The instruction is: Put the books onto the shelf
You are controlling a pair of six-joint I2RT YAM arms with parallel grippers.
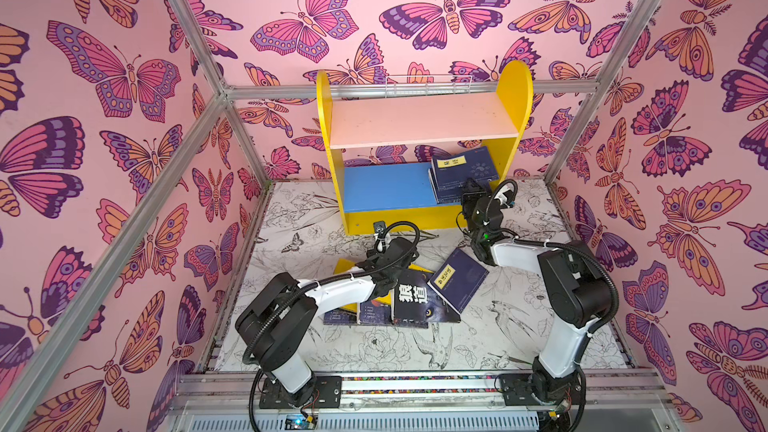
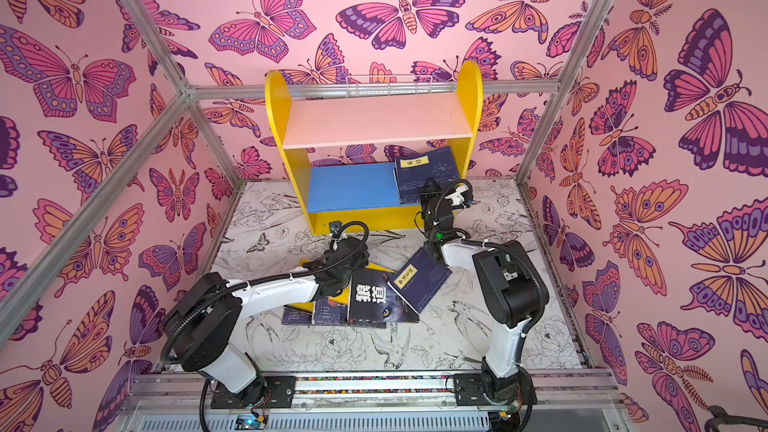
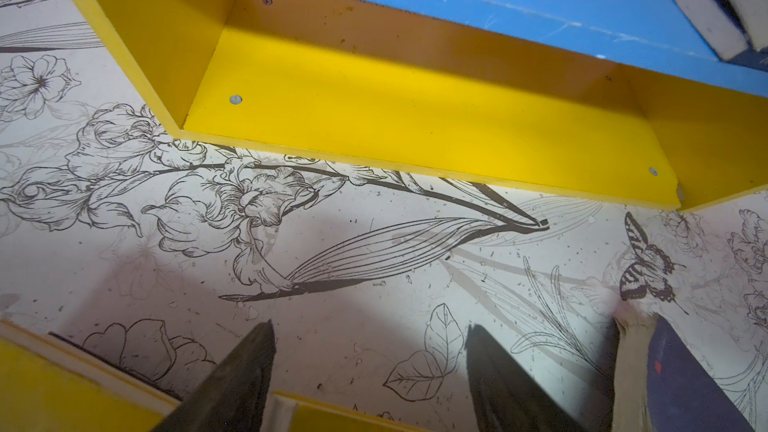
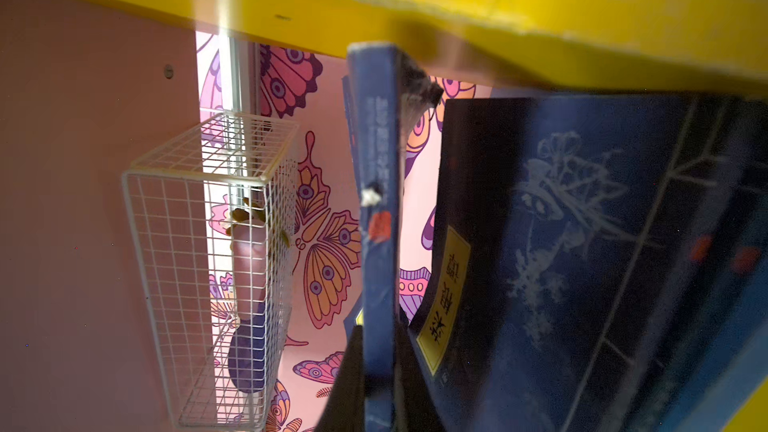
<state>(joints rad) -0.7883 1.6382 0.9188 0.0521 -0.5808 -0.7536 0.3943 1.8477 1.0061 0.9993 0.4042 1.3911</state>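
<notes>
The shelf stands at the back of the table. Navy books lean at the right end of its blue lower board. My right gripper reaches in there, shut on the spine of a thin navy book. A labelled navy book stands beside it. My left gripper is open above bare table, between a yellow book and a navy corner. The loose pile holds a black book and a navy book.
A white wire basket hangs at the back of the shelf's pink upper board. Butterfly-patterned walls and aluminium posts close in the flower-printed table. The shelf's yellow base lies just ahead of the left gripper.
</notes>
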